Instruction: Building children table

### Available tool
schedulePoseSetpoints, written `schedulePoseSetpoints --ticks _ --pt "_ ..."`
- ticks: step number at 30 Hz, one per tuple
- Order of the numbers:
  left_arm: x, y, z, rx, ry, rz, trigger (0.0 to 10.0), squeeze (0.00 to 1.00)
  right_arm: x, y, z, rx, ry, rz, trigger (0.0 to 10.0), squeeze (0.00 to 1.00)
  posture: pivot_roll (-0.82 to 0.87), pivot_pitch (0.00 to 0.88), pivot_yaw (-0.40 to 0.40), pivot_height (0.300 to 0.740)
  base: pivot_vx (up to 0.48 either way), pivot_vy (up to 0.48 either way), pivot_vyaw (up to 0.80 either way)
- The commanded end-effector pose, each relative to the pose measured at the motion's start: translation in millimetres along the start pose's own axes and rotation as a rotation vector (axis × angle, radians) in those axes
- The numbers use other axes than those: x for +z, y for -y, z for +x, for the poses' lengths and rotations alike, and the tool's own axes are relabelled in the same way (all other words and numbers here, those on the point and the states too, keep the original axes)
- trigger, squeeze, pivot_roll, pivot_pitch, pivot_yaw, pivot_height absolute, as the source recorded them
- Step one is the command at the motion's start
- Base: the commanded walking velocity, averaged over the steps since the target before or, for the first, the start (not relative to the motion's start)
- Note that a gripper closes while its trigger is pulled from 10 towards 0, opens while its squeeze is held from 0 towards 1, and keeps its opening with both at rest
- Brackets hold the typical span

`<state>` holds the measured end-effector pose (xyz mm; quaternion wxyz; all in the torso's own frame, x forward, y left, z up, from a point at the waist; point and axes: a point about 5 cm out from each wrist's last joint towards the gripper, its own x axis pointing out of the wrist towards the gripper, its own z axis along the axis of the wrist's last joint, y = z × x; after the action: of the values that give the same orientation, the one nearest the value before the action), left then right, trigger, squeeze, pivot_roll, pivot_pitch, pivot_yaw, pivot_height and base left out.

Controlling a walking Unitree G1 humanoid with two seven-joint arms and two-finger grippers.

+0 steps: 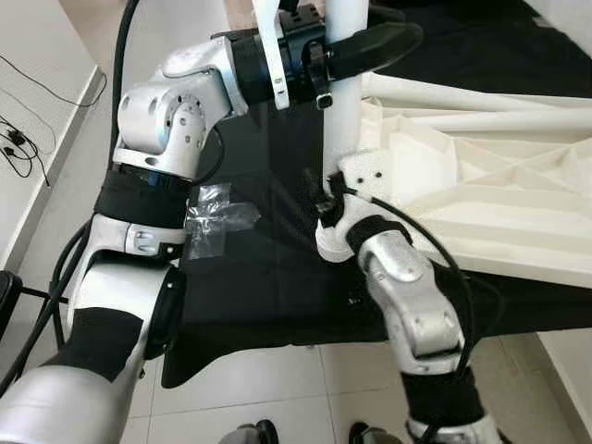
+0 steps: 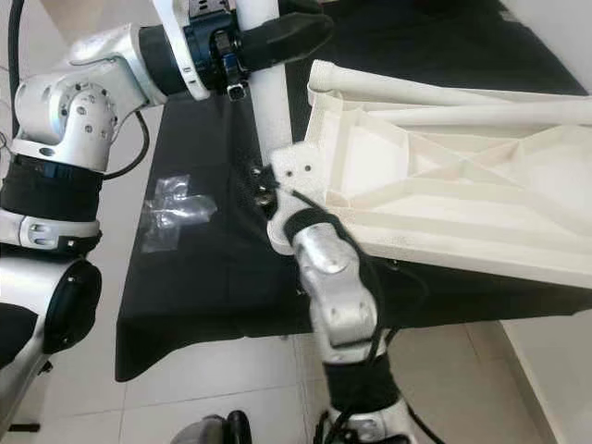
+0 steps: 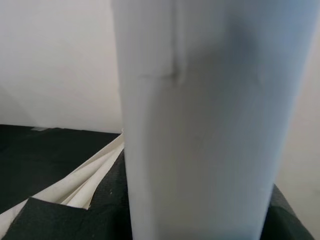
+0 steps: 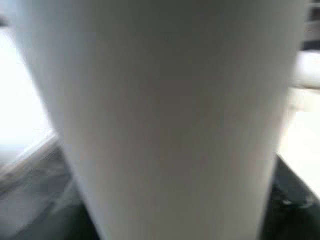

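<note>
A white child's tabletop (image 1: 481,203) lies upside down on a black cloth (image 1: 268,277), ribbed underside up. A round white table leg (image 1: 344,111) stands upright at its near left corner socket (image 1: 370,176). My left gripper (image 1: 356,46) is shut on the leg high up, black fingers (image 1: 384,42) wrapped round it. My right gripper (image 1: 326,202) is at the leg's foot beside the corner and seems shut on it, though its fingers are mostly hidden. Both wrist views look at the leg (image 3: 200,125) (image 4: 165,125) from very close.
Crossed strips of clear tape lie on the cloth left of the leg. More white legs (image 1: 462,92) lie along the far side of the tabletop. The cloth ends at tiled floor (image 1: 277,370) close to me. Cables (image 1: 18,139) trail on the floor at left.
</note>
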<state>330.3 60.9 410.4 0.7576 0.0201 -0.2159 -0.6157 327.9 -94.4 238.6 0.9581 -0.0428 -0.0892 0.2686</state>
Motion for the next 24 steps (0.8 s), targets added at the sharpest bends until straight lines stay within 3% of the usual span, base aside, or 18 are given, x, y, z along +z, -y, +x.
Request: schedulePoseSetpoints --ticks 1,4,5,6,11,16,17,24 --pt "-8 4.8 5.5 -0.04 -0.035 -0.033 0.0 0.0 5 -1.8 5.1 0.142 0.034 -0.003 10.0 1.0 -0.03 0.239 0.097 0.74 0.0 0.0 0.0" --pt "-8 6.8 6.9 -0.049 -0.036 -0.036 0.0 0.0 7 6.0 4.8 0.202 0.012 -0.08 10.0 1.0 -0.03 0.239 0.097 0.74 0.0 0.0 0.0" --pt "-9 9.3 8.7 -0.061 -0.039 -0.041 0.0 0.0 9 11.6 5.3 0.278 -0.009 -0.138 10.0 0.86 -0.01 0.243 0.102 0.74 0.0 0.0 0.0" --pt "-11 11.7 10.4 -0.073 -0.04 -0.05 0.0 0.0 11 16.7 6.9 0.365 -0.029 -0.158 10.0 0.0 -0.01 0.245 0.106 0.74 0.0 0.0 0.0" --pt "-12 15.3 13.9 -0.093 -0.044 -0.063 0.0 0.0 22 28.8 16.3 0.537 -0.043 -0.188 10.0 0.0 0.0 0.246 0.113 0.74 0.0 0.0 0.0" --pt "-11 14.8 15.9 -0.097 -0.041 -0.061 0.0 0.0 34 34.5 25.6 0.593 -0.016 -0.139 10.0 0.0 0.0 0.246 0.117 0.74 0.0 0.0 0.0" --pt "-10 14.7 16.3 -0.098 -0.04 -0.061 0.0 0.0 36 35.0 27.1 0.611 -0.011 -0.121 0.0 0.0 0.0 0.245 0.121 0.74 0.0 0.0 0.0" --pt "-8 15.1 17.1 -0.101 -0.03 -0.058 0.0 0.0 33 35.6 25.5 0.792 -0.035 -0.061 0.0 0.0 -0.01 0.242 0.124 0.74 0.0 0.0 0.0"
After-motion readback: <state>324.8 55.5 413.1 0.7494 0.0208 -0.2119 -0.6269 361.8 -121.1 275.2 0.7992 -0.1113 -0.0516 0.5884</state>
